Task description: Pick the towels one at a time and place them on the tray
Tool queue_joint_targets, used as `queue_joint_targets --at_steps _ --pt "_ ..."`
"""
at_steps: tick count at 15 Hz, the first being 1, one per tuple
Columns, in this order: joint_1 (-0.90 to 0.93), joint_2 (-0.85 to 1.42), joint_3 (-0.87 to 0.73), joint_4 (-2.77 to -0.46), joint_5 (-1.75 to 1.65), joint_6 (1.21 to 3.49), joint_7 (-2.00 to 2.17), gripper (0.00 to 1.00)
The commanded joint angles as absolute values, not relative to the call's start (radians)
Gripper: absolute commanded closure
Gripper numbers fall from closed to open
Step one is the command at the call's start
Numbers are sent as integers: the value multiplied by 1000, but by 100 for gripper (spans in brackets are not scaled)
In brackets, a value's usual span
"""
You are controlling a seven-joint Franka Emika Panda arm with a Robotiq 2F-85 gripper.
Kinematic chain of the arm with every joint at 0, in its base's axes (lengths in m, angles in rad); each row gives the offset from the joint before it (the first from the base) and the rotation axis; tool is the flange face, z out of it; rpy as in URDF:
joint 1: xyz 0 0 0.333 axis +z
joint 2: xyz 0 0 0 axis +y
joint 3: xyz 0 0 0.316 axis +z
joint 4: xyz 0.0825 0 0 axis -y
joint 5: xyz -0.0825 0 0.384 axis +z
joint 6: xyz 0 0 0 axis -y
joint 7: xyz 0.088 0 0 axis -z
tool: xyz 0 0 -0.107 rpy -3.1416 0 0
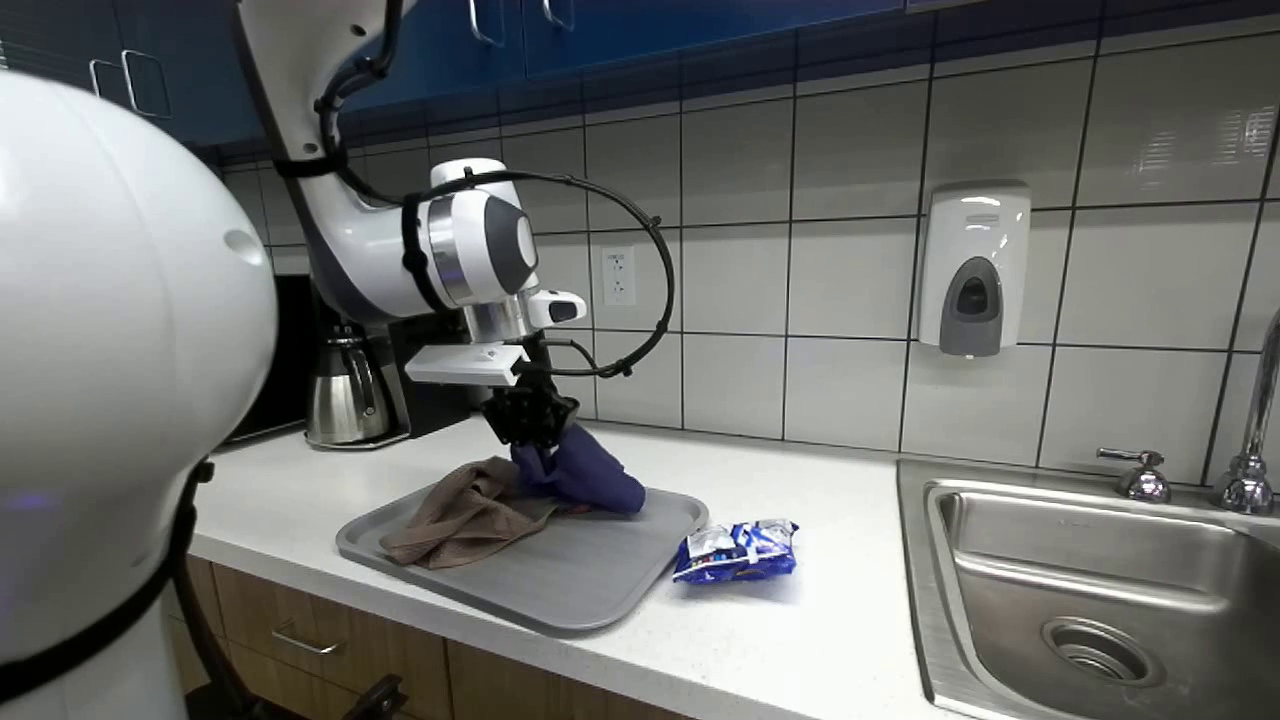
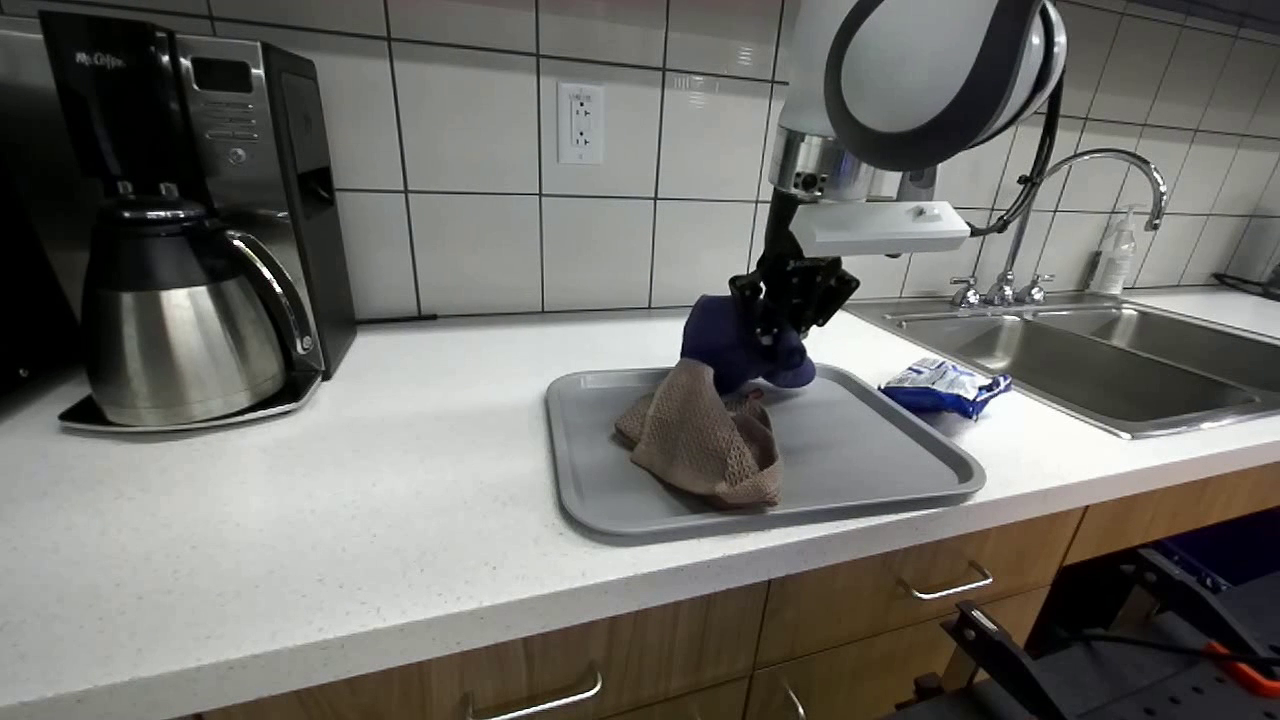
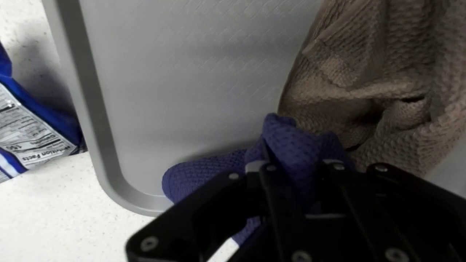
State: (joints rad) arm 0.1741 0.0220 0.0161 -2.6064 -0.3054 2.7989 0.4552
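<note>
Speckled white counter (image 1: 800, 640), white-tiled wall (image 1: 740, 280). Near mid-frame in both exterior views, the black tool (image 1: 540, 442) pinches the navy cloth towel (image 1: 592, 476) below it, over the flat grey tray (image 1: 590, 580) bearing the brown cloth towel (image 1: 465, 515).

A kitchen is indicated — by the steel sink (image 1: 1090, 555), faucet (image 2: 1002, 290), coffee maker (image 2: 235, 185), tiled wall (image 1: 740, 280) and blue overhead cabinets (image 1: 680, 35).

My gripper (image 3: 295, 165) hides part of the navy towel (image 3: 287, 145); beyond the edge of the tray (image 3: 91, 91), my wrist view crops the food packet (image 3: 38, 138).
</note>
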Motion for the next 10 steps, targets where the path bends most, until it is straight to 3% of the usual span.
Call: queue_joint_targets --at_steps 1,10 --pt "145 21 39 -2637 -248 2815 398 96" --pt "154 62 46 -2662 -163 2785 346 96"
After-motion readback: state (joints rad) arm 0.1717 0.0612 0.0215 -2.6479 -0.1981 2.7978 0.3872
